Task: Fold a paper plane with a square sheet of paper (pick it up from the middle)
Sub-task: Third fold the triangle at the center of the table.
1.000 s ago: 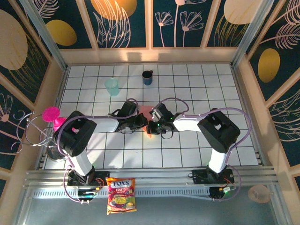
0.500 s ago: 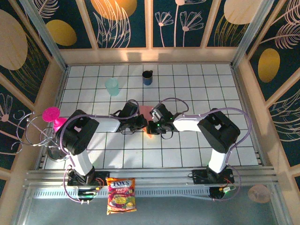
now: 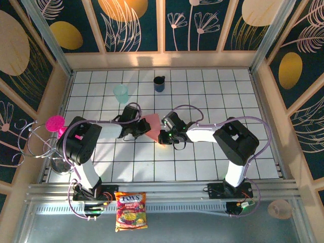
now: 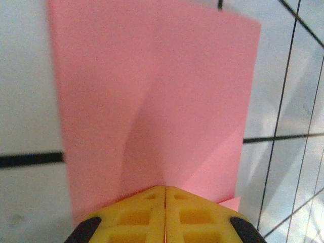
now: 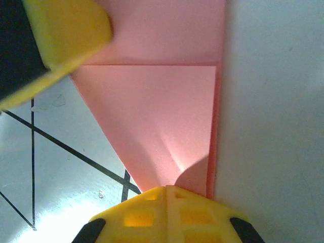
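Salmon-pink paper sheet [image 3: 151, 126], partly folded with a triangular flap, spans between left tool [image 4: 164, 188] and right tool [image 5: 166, 188]. Left tool is clamped shut on its near edge, the sheet fanning ahead; right tool, closed, pinches a folded corner, a straight edge running ahead on its right. Bare tiled tabletop [image 3: 202, 162] lies open around both.

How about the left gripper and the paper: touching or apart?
Touching. The left wrist view shows the left gripper shut on the paper, pinching its edge.
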{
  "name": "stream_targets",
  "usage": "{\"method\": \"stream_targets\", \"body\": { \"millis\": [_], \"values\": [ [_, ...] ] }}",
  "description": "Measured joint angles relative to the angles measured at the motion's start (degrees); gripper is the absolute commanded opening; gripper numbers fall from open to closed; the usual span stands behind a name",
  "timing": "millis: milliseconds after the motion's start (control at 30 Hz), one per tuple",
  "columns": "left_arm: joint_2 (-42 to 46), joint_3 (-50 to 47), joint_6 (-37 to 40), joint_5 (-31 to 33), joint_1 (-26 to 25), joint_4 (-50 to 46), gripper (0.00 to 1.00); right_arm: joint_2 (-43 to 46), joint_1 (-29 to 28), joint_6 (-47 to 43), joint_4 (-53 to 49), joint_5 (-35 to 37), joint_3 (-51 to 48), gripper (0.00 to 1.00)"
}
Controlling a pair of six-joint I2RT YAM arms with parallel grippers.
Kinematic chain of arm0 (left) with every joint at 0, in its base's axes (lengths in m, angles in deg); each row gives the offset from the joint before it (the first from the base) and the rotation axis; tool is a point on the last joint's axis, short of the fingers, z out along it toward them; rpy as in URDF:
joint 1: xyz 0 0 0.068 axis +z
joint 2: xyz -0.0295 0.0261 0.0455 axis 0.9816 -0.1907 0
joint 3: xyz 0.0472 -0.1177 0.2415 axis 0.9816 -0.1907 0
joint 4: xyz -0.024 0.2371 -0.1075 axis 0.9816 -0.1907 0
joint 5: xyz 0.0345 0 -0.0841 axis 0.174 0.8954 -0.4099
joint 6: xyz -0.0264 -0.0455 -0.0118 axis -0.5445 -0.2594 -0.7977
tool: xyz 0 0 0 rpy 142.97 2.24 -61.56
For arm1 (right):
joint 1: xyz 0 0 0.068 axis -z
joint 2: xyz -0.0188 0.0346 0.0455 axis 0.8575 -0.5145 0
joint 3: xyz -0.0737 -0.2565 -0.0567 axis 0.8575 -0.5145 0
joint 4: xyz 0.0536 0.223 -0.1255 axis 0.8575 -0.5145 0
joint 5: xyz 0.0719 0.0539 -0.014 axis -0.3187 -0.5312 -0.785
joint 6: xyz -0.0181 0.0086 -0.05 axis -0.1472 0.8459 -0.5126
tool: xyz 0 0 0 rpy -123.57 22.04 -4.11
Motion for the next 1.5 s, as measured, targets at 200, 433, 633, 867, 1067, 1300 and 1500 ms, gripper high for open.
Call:
{"method": "stream_targets", "body": {
  "millis": [200,433,633,867,1067,1300,1500],
  "values": [
    [0.0,-1.4,1.2,-0.1,2.2,2.9,0.10,0.0,0.0,0.2,0.0,0.0,0.0,0.02],
    [2.0,-4.1,1.4,1.5,3.0,5.8,0.11,0.0,0.0,0.4,0.0,-0.3,0.0,0.02],
    [10.5,-4.3,2.2,4.4,3.9,2.6,0.11,0.0,0.0,0.4,0.1,-0.3,0.0,0.02],
    [11.6,-4.3,-1.2,4.7,-4.0,3.2,0.11,0.0,0.0,0.6,0.1,-0.3,0.0,0.02],
    [6.7,-4.3,-4.7,4.3,-9.1,3.7,0.11,-0.1,0.1,0.6,0.0,-0.4,0.1,0.02],
    [2.3,-4.2,-5.6,3.8,-8.9,4.7,0.11,-0.2,0.1,0.7,0.0,-0.4,0.1,0.02],
    [2.4,-6.2,-5.4,0.5,-5.6,7.5,0.11,-0.2,0.1,1.1,0.0,-0.4,0.1,0.02]
  ]
}}
